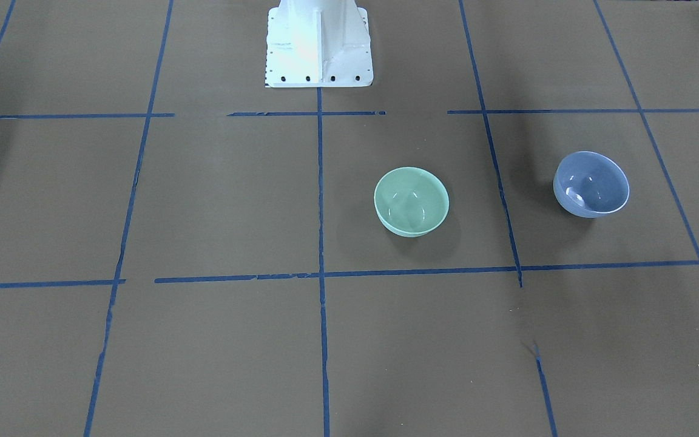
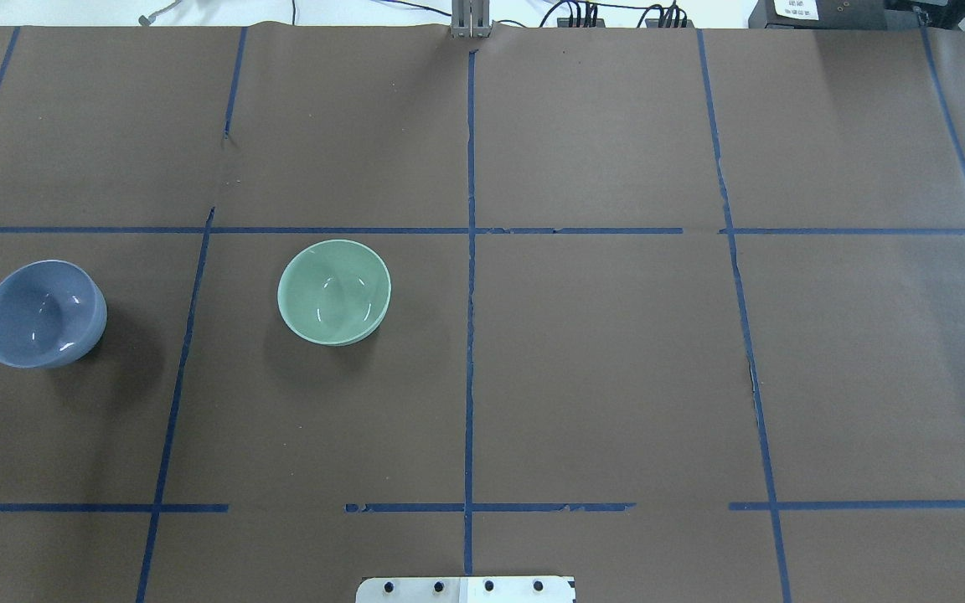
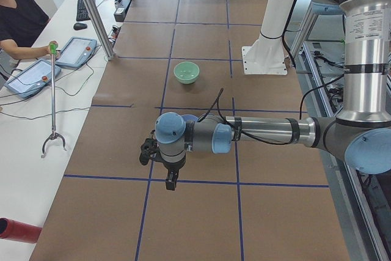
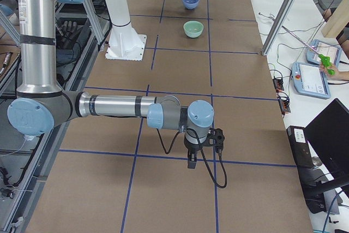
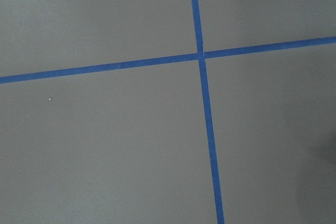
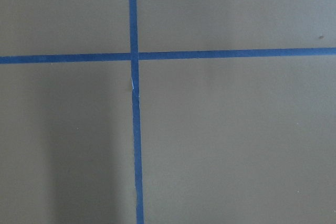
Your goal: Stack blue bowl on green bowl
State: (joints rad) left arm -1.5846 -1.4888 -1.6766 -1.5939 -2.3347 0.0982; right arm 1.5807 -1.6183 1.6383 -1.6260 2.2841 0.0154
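Printing on the left arm's upright silver link [image 3: 366, 22] is too small to read. Both forearms extend level. The left gripper [image 3: 171, 181] and right gripper [image 4: 192, 161] point straight down, and their jaw state cannot be determined. The glossy periwinkle-blue round bowl [image 2: 43, 314] stands near the left gripper, not touching it. The glossy mint-green round bowl [image 2: 333, 291] stands beyond it. Both bowls are well apart from the right gripper.

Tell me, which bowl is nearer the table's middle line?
The green bowl. The blue bowl sits farther out, past another tape line, on the robot's left.
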